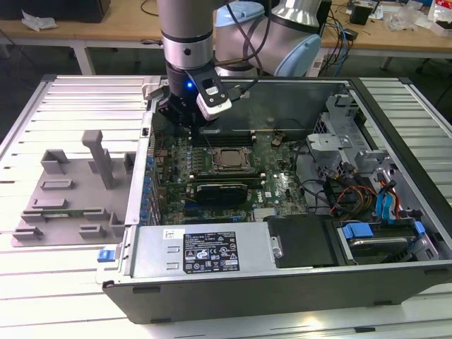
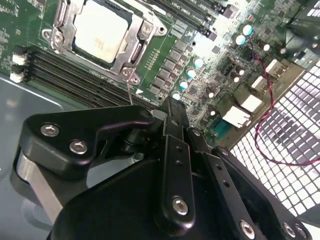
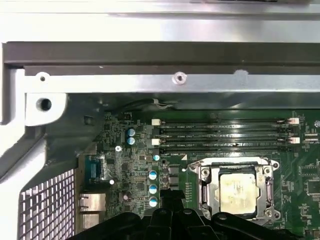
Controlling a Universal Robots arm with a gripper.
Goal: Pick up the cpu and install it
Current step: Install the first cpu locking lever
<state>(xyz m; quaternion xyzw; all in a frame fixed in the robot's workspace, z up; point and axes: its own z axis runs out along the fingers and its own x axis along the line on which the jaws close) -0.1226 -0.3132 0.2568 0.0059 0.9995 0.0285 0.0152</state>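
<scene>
1. Silvery-grey, the small flat square cpu lies inside the black square socket frame with its metal bracket, on the green motherboard.
2. In the exterior view it sits at about four o'clock from my fingers, near but apart.
3. My fingers look pressed together, with nothing between them.
4. I judge the chip seated. Good work here means swinging the thin wire lever over with shut fingers to lock the socket, clear of the black memory slots.
</scene>
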